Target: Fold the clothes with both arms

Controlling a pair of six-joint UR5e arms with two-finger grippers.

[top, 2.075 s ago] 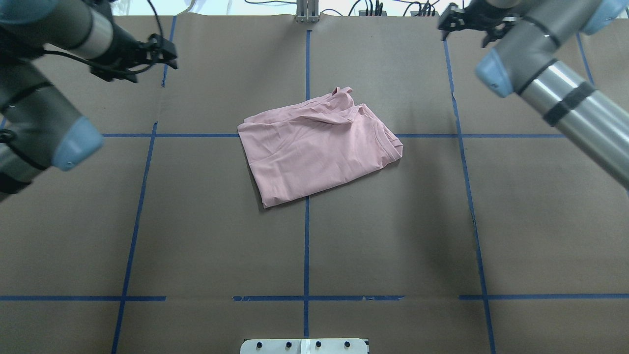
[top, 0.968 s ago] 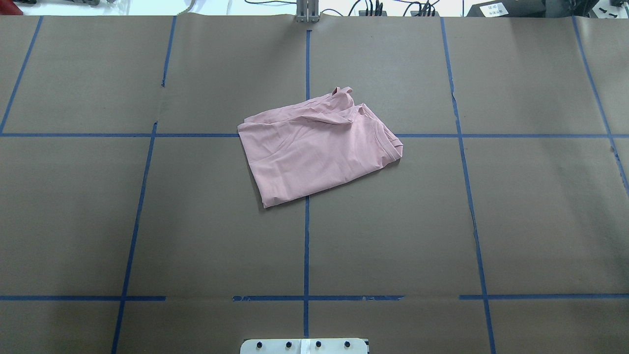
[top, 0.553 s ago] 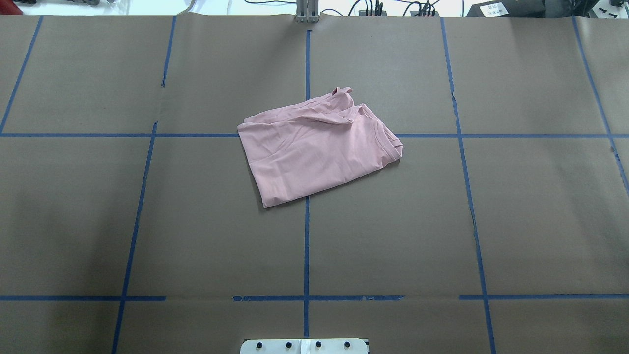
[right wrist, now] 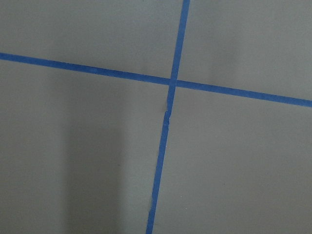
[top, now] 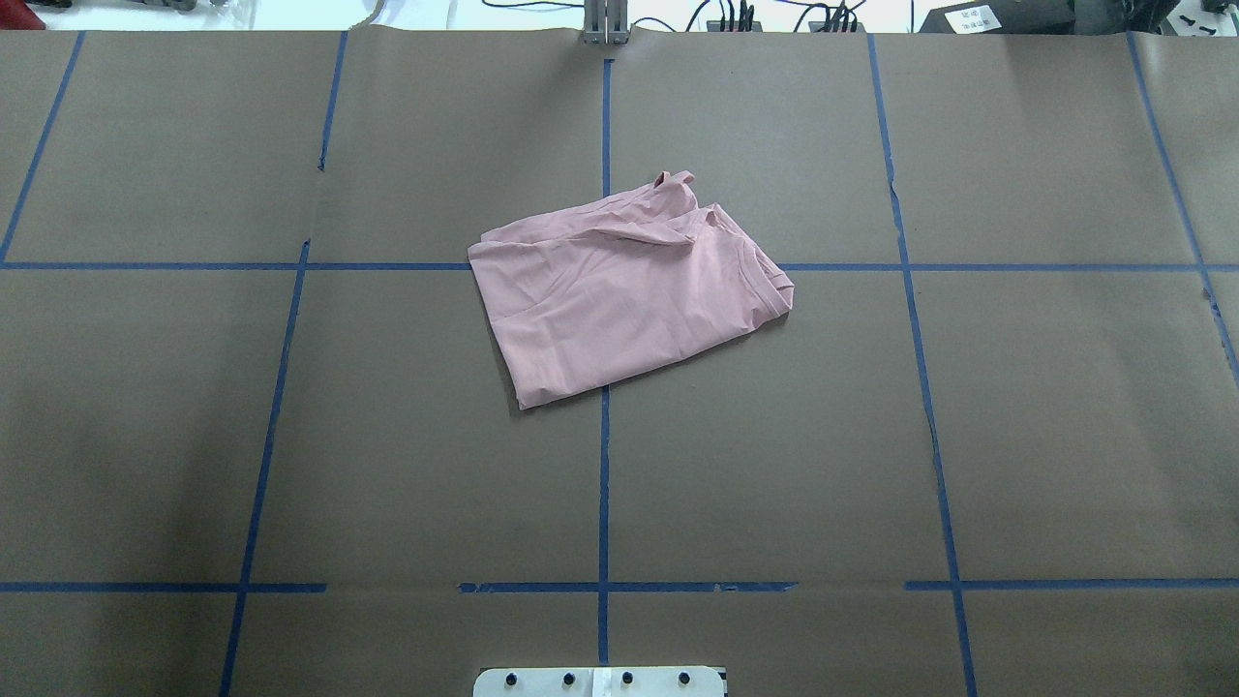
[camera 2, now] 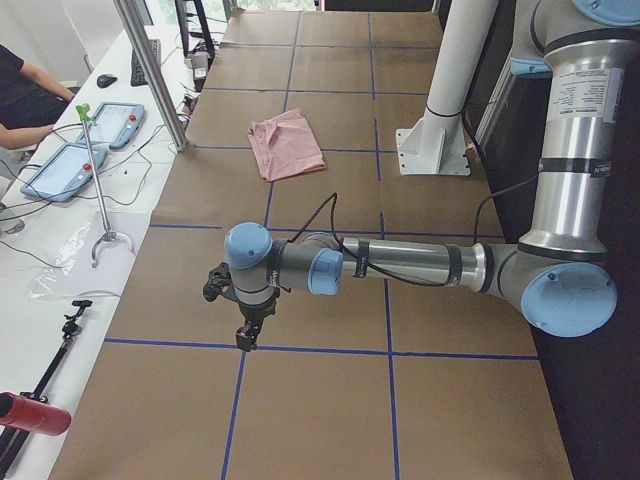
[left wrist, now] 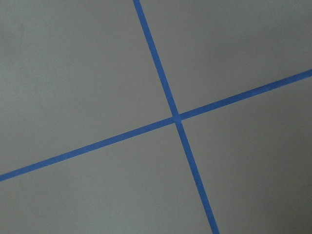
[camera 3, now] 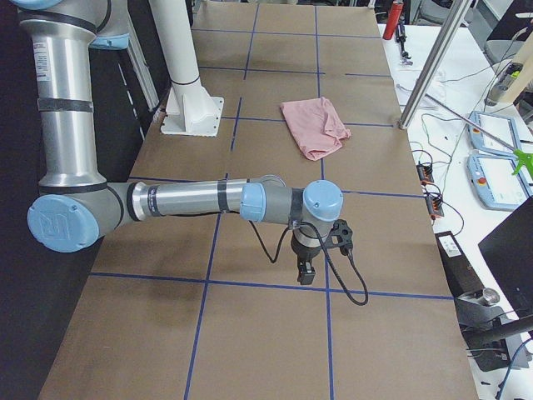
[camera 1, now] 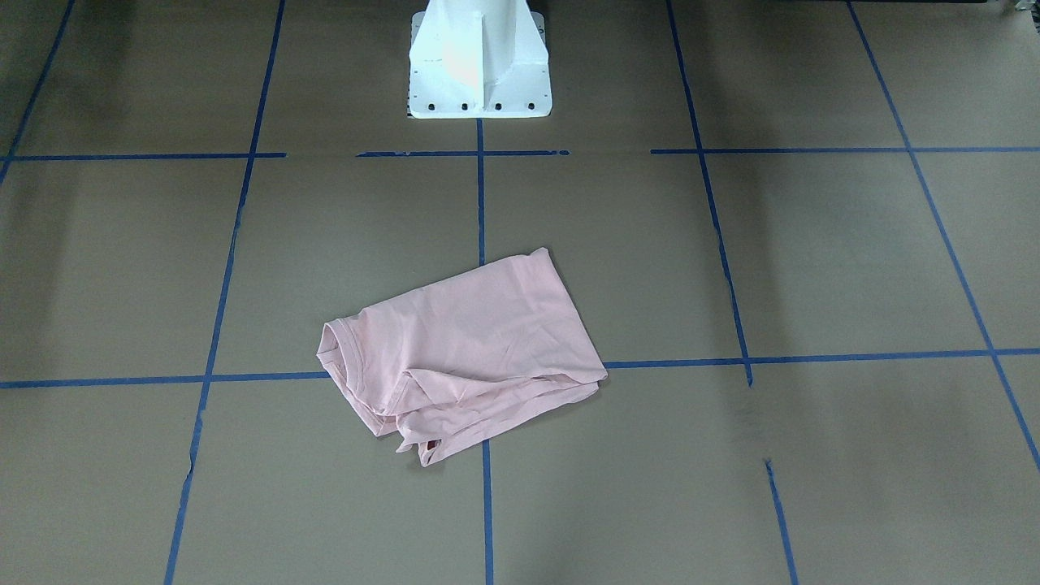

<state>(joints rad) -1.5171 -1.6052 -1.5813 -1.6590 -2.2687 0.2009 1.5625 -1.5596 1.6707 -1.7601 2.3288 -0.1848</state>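
Observation:
The pale pink T-shirt (top: 629,290) lies folded in a rough rectangle at the table's middle, plain side up, its print hidden. The collar edge sits at its right in the overhead view. It also shows in the front view (camera 1: 463,357) and both side views (camera 2: 285,145) (camera 3: 312,125). My left gripper (camera 2: 245,325) hangs over the table's left end, far from the shirt. My right gripper (camera 3: 304,271) hangs over the right end, also far from it. I cannot tell whether either is open or shut. Both wrist views show only brown paper and blue tape crosses.
The white pedestal base (camera 1: 479,65) stands at the robot's edge of the table. Blue tape lines (top: 604,484) grid the brown paper. A metal post (camera 2: 150,70), tablets (camera 2: 60,170) and cables lie beyond the far edge, where an operator sits.
Both arms have withdrawn out of the overhead view since 2.1 s ago. The shirt has not moved.

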